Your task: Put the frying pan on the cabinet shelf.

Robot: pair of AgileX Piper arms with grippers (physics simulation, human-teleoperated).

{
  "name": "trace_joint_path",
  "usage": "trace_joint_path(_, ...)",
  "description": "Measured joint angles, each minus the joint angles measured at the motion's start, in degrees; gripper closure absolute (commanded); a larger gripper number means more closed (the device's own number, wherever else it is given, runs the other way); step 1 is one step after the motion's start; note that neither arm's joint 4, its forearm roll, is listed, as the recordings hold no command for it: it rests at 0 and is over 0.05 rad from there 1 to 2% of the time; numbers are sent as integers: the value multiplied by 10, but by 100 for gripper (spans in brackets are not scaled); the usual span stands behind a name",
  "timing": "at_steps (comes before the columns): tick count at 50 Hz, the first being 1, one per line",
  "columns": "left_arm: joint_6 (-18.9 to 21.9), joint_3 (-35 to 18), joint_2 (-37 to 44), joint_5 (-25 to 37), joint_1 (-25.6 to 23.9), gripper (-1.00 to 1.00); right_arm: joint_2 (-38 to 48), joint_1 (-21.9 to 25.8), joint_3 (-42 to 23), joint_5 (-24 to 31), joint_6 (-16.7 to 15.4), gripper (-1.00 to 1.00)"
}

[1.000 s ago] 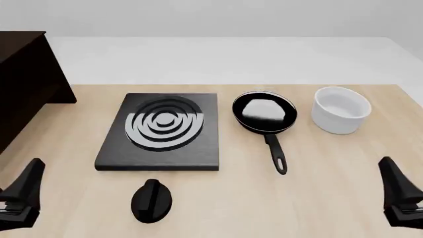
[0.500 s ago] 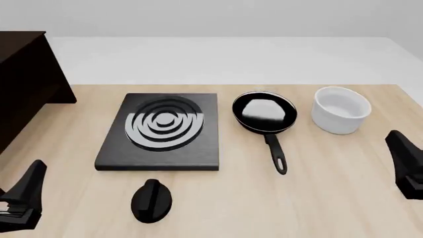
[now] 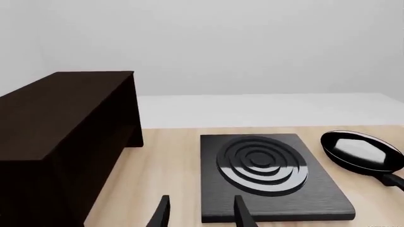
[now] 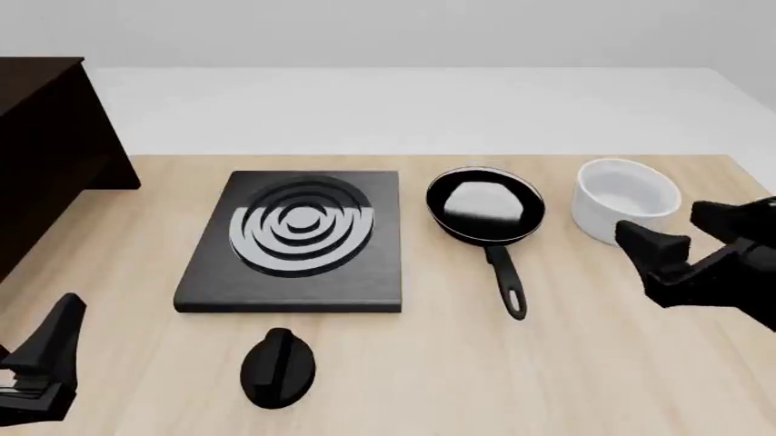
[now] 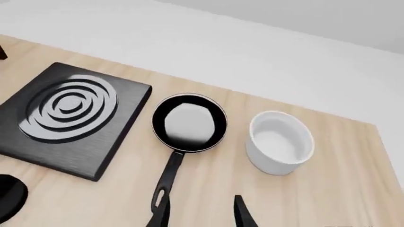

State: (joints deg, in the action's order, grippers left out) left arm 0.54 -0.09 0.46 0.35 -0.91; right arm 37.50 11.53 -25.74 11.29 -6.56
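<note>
The frying pan (image 4: pixel 485 205), small, round and black with a glossy inside, lies on the tabletop right of the stove plate. Its slim handle (image 4: pixel 506 283) points toward the near edge. The dark cabinet shelf (image 4: pixel 36 136) stands at the far left. My right gripper (image 4: pixel 686 238) hovers open to the right of the pan's handle, in front of the white bowl, holding nothing. My left gripper (image 4: pixel 54 343) is low at the near left corner, open and empty. The right wrist view shows the pan (image 5: pixel 189 124) ahead of the open fingertips (image 5: pixel 162 212). The left wrist view shows the cabinet (image 3: pixel 63 109) and the pan (image 3: pixel 361 151).
A flat black stove plate (image 4: pixel 297 241) with grey rings lies mid-table. A black knob-like object (image 4: pixel 279 366) sits in front of it near the table's edge. A white handleless bowl (image 4: pixel 624 202) stands right of the pan, close to my right gripper.
My right gripper has risen from the near right corner, moved forward and inward, and turned toward the pan's handle. The left gripper and the pan have stayed put.
</note>
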Motion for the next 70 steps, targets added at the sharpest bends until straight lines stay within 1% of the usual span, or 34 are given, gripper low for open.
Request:
trace_joint_path(7,3,0,-1,1,-3,-100,73,9,-18,1,-2,-100)
trace_joint_path(15,5,0,-1,1,-5,-100,159,13,-46,2,15,-100)
trace_joint_path(34,9,0,1,-2,-7,-100,335,36,-117,-7,37,-100)
trace_joint_path(51,9,1,5,-4,-7,-100,439,67,-168,-9,52,-100)
trace_joint_path(70,8,1,9,-6,-7,-100,510,74,-163,-46,81,-100)
